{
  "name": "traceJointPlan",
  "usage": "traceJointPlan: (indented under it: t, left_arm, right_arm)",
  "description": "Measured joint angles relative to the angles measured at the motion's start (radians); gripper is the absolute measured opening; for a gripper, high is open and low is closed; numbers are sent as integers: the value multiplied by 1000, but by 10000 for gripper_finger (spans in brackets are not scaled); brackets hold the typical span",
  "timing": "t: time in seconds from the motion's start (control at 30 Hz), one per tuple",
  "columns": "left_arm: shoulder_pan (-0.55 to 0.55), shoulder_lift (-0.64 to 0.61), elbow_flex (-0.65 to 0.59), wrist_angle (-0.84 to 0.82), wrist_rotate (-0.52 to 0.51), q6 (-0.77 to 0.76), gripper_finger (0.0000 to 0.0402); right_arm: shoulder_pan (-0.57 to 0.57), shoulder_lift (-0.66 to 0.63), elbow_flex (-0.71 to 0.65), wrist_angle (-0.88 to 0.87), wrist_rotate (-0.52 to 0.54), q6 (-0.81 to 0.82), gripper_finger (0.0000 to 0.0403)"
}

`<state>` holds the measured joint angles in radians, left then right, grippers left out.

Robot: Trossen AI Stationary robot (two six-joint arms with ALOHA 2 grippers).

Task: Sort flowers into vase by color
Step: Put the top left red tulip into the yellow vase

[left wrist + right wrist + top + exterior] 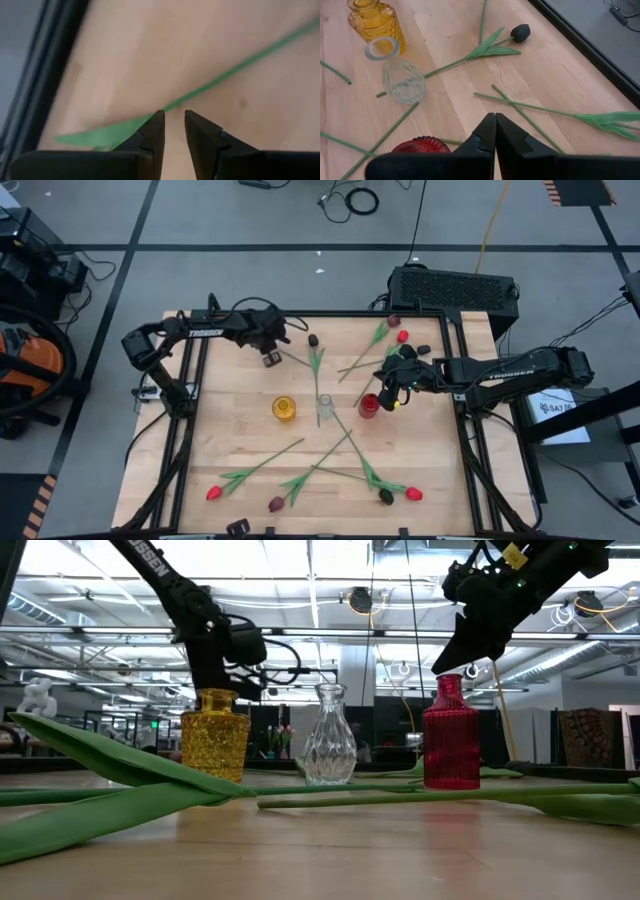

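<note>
Flowers (316,363) flat, stems splayed every way; left jaws slightly parted, right shut.

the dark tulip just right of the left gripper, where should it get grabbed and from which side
Probably on the bare stem of the dark tulip, between head and leaves, coming straight down with fingers across the stem. It lies flat on the table, and the stem is thin. The left gripper is nearest.

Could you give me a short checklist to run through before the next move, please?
1. Left gripper open: ok, a gap shows between its fingers.
2. Left gripper over a stem: ok, but nothing held.
3. Right gripper shut and empty: ok.
4. Red vase, clear vase and yellow vase upright: ok.
5. Vases filled: not ok, flowers lie on the table.
</note>
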<state>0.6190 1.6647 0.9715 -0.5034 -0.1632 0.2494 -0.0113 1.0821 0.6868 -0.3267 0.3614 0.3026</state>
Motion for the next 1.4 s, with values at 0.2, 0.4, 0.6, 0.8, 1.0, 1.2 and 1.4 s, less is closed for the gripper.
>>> traceJointPlan:
  t: [0.2,0.4,0.6,0.8,1.0,1.2,1.4]
  left_arm:
    - [31,0,1,-16,45,107,93]
    - [55,7,1,23,25,216,173]
    - [42,48,0,32,26,316,226]
    - [32,116,3,80,10,358,228]
    - [35,139,5,84,10,389,196]
    - [70,139,2,79,91,424,87]
    - [87,143,18,55,114,473,9]
  right_arm:
    - [0,0,0,1,0,0,0]
    - [0,0,0,2,0,-5,0]
    - [0,0,0,1,1,-26,0]
    - [0,0,0,-1,1,-31,0]
    - [0,0,0,-1,1,-37,0]
    - [0,0,0,-1,0,-38,0]
    - [0,0,0,-1,0,-37,0]
